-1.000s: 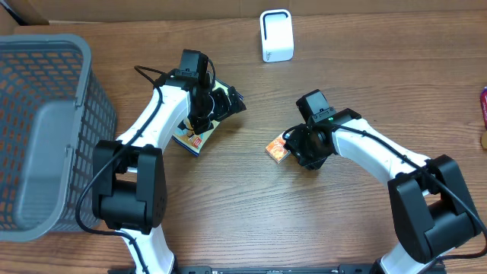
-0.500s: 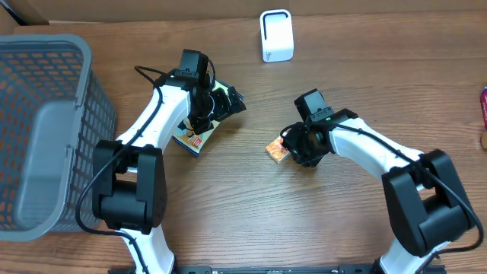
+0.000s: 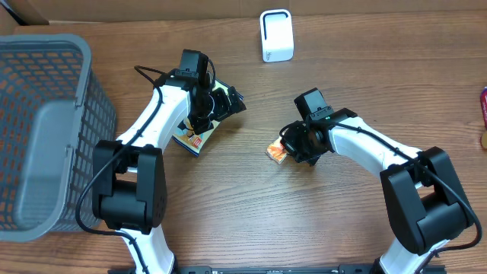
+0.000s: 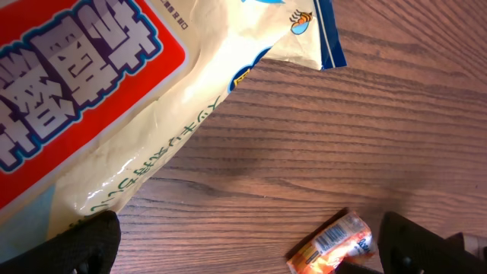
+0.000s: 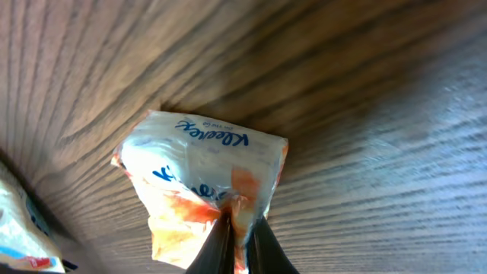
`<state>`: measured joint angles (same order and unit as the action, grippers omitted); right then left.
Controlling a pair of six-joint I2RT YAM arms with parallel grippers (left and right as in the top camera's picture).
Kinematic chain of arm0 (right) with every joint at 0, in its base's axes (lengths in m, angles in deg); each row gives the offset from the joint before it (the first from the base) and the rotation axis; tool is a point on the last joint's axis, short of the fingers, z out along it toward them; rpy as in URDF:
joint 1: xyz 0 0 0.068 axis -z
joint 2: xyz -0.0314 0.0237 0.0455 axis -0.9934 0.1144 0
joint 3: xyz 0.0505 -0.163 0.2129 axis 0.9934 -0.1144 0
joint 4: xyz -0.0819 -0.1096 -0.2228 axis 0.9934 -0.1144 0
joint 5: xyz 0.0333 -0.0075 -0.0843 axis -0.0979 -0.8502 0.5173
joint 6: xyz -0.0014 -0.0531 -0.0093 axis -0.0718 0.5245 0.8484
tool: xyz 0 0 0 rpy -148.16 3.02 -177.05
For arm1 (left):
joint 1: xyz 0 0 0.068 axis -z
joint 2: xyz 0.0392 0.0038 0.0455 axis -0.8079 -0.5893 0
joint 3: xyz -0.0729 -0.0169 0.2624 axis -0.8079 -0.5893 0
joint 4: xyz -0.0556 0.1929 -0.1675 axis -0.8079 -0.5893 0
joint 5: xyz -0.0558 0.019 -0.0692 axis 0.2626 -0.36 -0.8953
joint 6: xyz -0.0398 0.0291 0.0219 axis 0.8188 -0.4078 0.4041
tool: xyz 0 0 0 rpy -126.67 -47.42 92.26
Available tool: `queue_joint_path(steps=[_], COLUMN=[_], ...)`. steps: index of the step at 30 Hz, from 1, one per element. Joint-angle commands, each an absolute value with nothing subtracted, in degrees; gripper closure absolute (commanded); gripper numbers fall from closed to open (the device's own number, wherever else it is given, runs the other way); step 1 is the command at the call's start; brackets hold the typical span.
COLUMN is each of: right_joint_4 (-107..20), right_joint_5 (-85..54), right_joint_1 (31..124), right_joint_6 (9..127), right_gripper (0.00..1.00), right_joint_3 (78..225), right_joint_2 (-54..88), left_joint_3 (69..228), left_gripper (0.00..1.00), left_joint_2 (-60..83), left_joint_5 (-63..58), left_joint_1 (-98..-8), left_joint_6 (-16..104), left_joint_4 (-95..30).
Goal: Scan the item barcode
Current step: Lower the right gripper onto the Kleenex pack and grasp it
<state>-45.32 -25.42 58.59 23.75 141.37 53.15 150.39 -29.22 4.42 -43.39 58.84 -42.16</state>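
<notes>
Wooden table [image 3: 251, 213]: right gripper [image 5: 236, 230] just pinched shut on tissue pack [image 5: 199, 161]; left gripper [image 3: 222, 103] wide open, empty. Lift toward scanner [image 3: 275, 36] next.

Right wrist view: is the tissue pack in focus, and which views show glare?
Right wrist view: the tissue pack is slightly soft, its blue lettering readable. Left wrist view: the snack bag is sharp, with a faint sheen. Overhead view: even light, no glare.
</notes>
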Motion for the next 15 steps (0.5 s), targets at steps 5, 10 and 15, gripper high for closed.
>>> queue_joint_path(steps=[5,10,15], right_joint_4=[-41.65,-36.56,-34.16], right_joint_5=[-34.25,-49.98,-71.27], right_joint_1=[61.54,65.98,71.97], right_joint_6=[44.43,56.45,69.23], right_gripper=[0.96,0.96,0.96], right_joint_3=[144.85,145.09,145.09], right_joint_2=[54.01,54.01,54.01], left_joint_3=[151.22,151.22,151.22], left_gripper=[0.0,0.0,0.0], left_joint_2=[-28.23,-28.23,-28.23], left_joint_5=[5.03,5.03,5.03], left_joint_1=[-42.93,-42.93,-42.93], left_joint_6=[57.5,57.5,57.5], left_joint_4=[-42.14,-42.18,-42.18])
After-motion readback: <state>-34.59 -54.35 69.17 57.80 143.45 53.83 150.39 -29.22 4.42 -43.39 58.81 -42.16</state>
